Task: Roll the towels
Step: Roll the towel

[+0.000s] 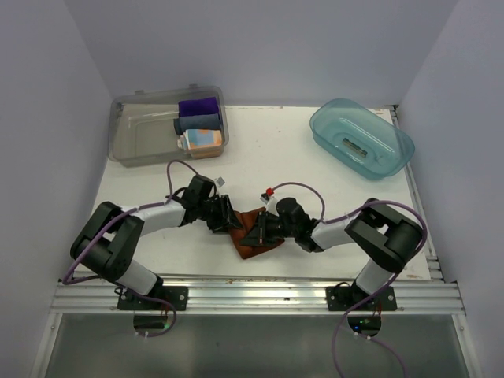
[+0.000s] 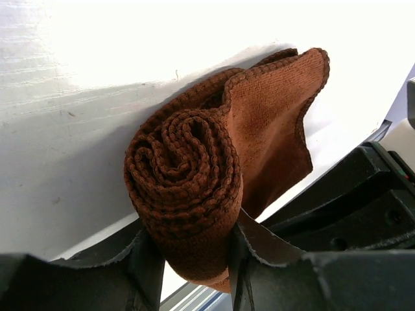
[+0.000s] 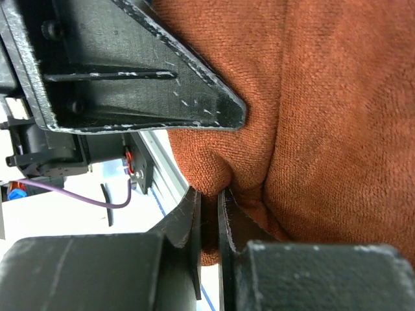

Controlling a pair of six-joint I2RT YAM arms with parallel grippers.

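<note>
The rust-brown terry towel lies near the table's front middle, between both grippers. In the left wrist view its rolled end shows a tight spiral, with a loose flap spread behind. My left gripper is shut on this roll, one finger on each side. My right gripper is shut on a fold of the same towel, pinched between its fingers. The patterned pale blue, orange and white towel sits rolled in the clear bin.
A clear plastic bin at back left also holds a purple cloth and a grey-blue cloth. A teal tub stands at back right. A metal rail runs along the table's front edge.
</note>
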